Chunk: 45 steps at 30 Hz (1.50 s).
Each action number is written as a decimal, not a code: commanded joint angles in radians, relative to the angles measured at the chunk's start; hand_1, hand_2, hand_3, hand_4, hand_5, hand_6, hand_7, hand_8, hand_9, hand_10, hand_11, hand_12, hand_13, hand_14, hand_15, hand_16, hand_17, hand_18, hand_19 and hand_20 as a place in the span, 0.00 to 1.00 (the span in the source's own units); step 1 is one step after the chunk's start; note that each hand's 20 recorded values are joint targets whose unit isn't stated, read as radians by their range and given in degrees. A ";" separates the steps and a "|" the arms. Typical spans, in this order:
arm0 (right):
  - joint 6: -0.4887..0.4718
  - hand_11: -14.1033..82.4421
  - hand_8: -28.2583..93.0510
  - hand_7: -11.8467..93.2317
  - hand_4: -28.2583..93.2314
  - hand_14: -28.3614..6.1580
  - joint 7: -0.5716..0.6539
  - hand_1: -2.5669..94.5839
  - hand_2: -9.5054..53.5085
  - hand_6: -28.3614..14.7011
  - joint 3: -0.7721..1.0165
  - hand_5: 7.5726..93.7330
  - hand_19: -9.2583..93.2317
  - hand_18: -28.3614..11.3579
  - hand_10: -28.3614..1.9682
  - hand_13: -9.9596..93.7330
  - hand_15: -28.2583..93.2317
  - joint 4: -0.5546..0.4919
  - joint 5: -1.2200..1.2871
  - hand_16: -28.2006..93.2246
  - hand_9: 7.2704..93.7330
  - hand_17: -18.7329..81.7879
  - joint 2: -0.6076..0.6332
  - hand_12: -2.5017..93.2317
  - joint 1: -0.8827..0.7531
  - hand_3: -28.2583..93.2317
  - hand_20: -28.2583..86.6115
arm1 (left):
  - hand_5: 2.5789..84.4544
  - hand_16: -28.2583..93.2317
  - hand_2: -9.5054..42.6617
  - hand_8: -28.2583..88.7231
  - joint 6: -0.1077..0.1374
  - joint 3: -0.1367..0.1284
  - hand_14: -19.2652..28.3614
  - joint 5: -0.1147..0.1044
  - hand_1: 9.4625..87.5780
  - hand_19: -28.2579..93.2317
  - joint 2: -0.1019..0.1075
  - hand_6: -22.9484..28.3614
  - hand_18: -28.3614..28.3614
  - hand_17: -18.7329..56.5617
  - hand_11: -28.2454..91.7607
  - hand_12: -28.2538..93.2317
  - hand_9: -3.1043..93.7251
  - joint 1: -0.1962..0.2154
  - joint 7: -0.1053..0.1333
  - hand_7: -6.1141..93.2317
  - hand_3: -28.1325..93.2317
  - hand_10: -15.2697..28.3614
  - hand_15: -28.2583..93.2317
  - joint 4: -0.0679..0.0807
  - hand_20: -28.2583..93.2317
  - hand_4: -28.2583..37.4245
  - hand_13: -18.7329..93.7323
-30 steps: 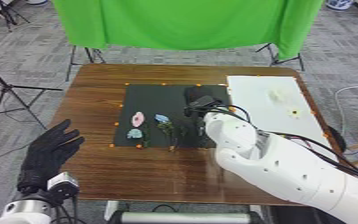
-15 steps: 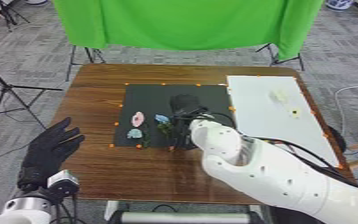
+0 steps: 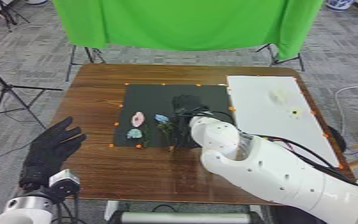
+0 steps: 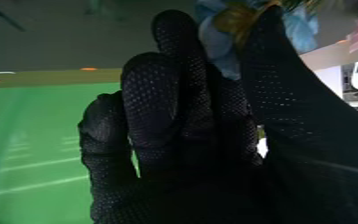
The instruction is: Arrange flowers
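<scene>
pink flower (image 3: 137, 119) 1 | blue flowers (image 3: 135, 133) 2 | yellow-centred flower (image 3: 294, 113) 1 | dark mat (image 3: 149, 96) 1 | hands (image 3: 47, 155) 2

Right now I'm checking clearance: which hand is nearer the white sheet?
Right. The right hand is left of the white sheet, the left hand farther left, past the mat.

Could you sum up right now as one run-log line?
right hand: over black mat, beside blue flower | pink flower: on mat | left hand: open, table's left edge

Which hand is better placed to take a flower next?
Likely the right hand: it is over the mat, close to a blue flower; the left hand is well left of the mat.
</scene>
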 commanded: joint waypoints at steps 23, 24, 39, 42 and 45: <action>-0.197 0.56 0.11 0.31 0.00 0.46 -0.040 0.38 0.00 0.58 0.158 0.59 0.99 0.13 0.43 0.65 0.92 -0.062 -0.020 0.33 0.65 0.41 -0.038 0.19 -0.080 0.98 0.65 | 0.42 0.14 0.36 0.15 0.014 0.005 0.97 -0.003 0.21 0.76 -0.004 0.65 0.90 0.15 0.49 0.30 0.39 0.031 0.012 0.21 0.89 0.83 0.65 -0.003 0.16 0.12 0.40; -0.194 0.56 0.11 0.31 0.00 0.46 -0.040 0.38 0.00 0.57 0.161 0.59 0.99 0.13 0.42 0.65 0.92 -0.066 -0.025 0.33 0.65 0.41 -0.036 0.19 -0.081 0.98 0.65 | 0.42 0.14 0.36 0.15 0.014 0.005 0.97 -0.003 0.21 0.76 -0.005 0.65 0.90 0.15 0.49 0.30 0.39 0.032 0.012 0.21 0.89 0.83 0.65 -0.003 0.16 0.12 0.40; -0.159 0.55 0.11 0.31 0.00 0.44 -0.056 0.36 0.00 0.56 0.349 0.57 0.99 0.13 0.39 0.64 0.92 -0.183 0.005 0.32 0.63 0.40 0.198 0.18 -0.115 0.99 0.66 | 0.42 0.14 0.36 0.15 0.043 0.011 0.96 -0.013 0.21 0.76 0.006 0.65 0.90 0.15 0.49 0.30 0.39 0.065 0.041 0.21 0.89 0.83 0.65 -0.017 0.16 0.12 0.40; -0.118 0.54 0.11 0.31 0.00 0.43 -0.029 0.35 0.00 0.56 0.351 0.57 0.99 0.13 0.38 0.64 0.92 -0.166 0.039 0.32 0.62 0.40 0.274 0.18 -0.094 0.99 0.66 | 0.42 0.14 0.36 0.15 0.047 0.007 0.96 -0.013 0.21 0.76 0.007 0.65 0.90 0.15 0.49 0.30 0.39 0.073 0.047 0.21 0.90 0.83 0.65 -0.019 0.16 0.12 0.40; -0.103 0.52 0.11 0.31 0.00 0.43 0.006 0.35 0.00 0.56 0.362 0.56 0.99 0.13 0.38 0.64 0.92 -0.133 0.058 0.32 0.62 0.41 0.330 0.18 -0.090 0.99 0.66 | 0.42 0.14 0.36 0.15 0.051 0.011 0.96 -0.017 0.21 0.76 0.009 0.65 0.90 0.15 0.49 0.30 0.39 0.076 0.049 0.21 0.90 0.83 0.65 -0.020 0.16 0.12 0.40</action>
